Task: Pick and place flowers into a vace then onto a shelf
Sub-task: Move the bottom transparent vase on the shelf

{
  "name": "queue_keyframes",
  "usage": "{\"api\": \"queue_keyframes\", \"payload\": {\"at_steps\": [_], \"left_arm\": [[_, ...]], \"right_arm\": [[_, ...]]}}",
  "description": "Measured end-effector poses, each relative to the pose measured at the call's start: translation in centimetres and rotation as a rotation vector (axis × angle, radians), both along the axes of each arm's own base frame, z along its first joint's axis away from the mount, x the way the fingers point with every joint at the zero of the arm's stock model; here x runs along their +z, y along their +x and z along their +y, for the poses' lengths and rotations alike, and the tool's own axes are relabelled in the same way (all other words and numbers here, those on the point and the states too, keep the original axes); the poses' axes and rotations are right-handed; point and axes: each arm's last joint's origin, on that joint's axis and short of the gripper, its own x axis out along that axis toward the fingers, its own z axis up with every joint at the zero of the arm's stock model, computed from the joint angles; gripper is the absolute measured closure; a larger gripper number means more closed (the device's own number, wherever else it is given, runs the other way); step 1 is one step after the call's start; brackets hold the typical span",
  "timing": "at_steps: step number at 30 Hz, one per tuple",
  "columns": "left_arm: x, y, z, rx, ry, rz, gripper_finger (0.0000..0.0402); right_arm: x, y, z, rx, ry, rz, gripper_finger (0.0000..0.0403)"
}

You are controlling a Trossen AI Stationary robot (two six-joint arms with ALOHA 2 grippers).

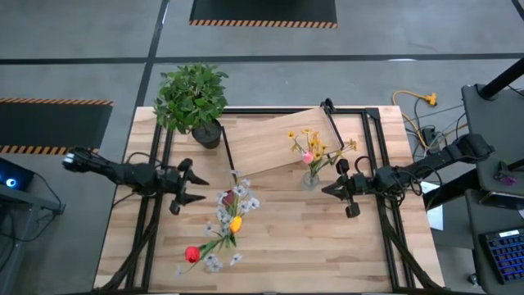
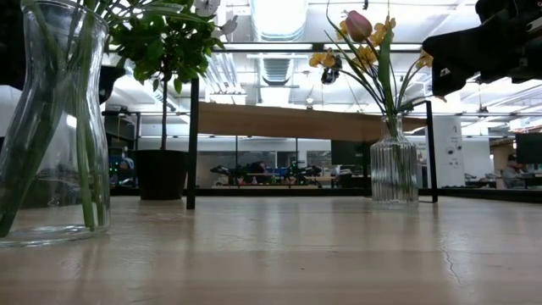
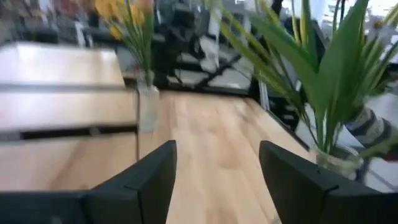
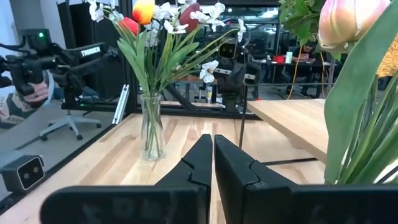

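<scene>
Two vases stand on the surface [image 1: 327, 238] — one [image 1: 227, 199] mid-left, one [image 1: 311, 179] right, beside the shelf [image 1: 278, 143]. Potted plant [image 1: 193, 98] behind, far left.

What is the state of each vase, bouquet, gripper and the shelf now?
Ribbed vase: upright on table, holding yellow-pink bouquet.
Smooth vase: upright, holding tulip bouquet.
Shelf: bare.
Left gripper: open, empty.
Right gripper: shut, empty.
</scene>
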Motion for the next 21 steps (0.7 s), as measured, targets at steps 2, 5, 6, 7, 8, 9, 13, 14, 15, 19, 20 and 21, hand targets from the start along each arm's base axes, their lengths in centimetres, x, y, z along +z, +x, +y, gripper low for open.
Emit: {"api": "queue_keyframes", "payload": {"at_steps": [2,5,6,7,8,9,13,14,15,19,20,21], "left_arm": [[-0.3,0.2,-0.2,-0.044,-0.026,0.039,0.0184],[-0.8,0.4,-0.6,-0.148,-0.084,0.111,0.0183],[-1.0,0.5,-0.7,-0.178,-0.109,0.139,0.0183],[-1.2,0.5,-0.8,-0.201,-0.131,0.169,0.0182],[-1.4,0.6,-0.9,-0.215,-0.147,0.196,0.0182],[-1.6,0.7,-1.0,-0.217,-0.152,0.222,0.0183],[-2.1,1.2,-1.4,-0.233,-0.145,0.268,0.0185],[-2.2,1.4,-1.6,-0.241,-0.142,0.270,0.0185],[-2.2,1.5,-1.8,-0.254,-0.133,0.268,0.0185],[-2.6,1.8,-2.6,-0.313,-0.084,0.276,0.0185],[-2.7,1.9,-2.8,-0.324,-0.080,0.282,0.0185],[-2.8,2.0,-3.0,-0.334,-0.076,0.291,0.0185]], "right_arm": [[0.0,0.0,0.0,0.000,-0.001,0.002,0.0394],[-0.1,0.0,0.0,0.001,0.010,0.011,0.0394],[-0.1,0.0,0.0,0.001,0.009,0.016,0.0394],[-0.2,0.0,0.0,0.001,0.008,0.020,0.0394],[-0.2,0.0,0.0,0.001,0.007,0.023,0.0394],[-0.2,0.0,0.0,0.001,0.006,0.023,0.0394],[-0.2,0.0,0.0,0.000,0.001,0.023,0.0394],[-0.2,0.0,0.0,0.000,0.001,0.023,0.0394],[-0.2,0.0,0.0,0.000,0.001,0.024,0.0394],[-0.2,0.0,0.0,0.000,0.000,0.025,0.0394],[-0.3,0.0,0.0,0.000,0.000,0.025,0.0394],[-0.2,0.0,0.0,0.000,0.000,0.025,0.0394]]}}
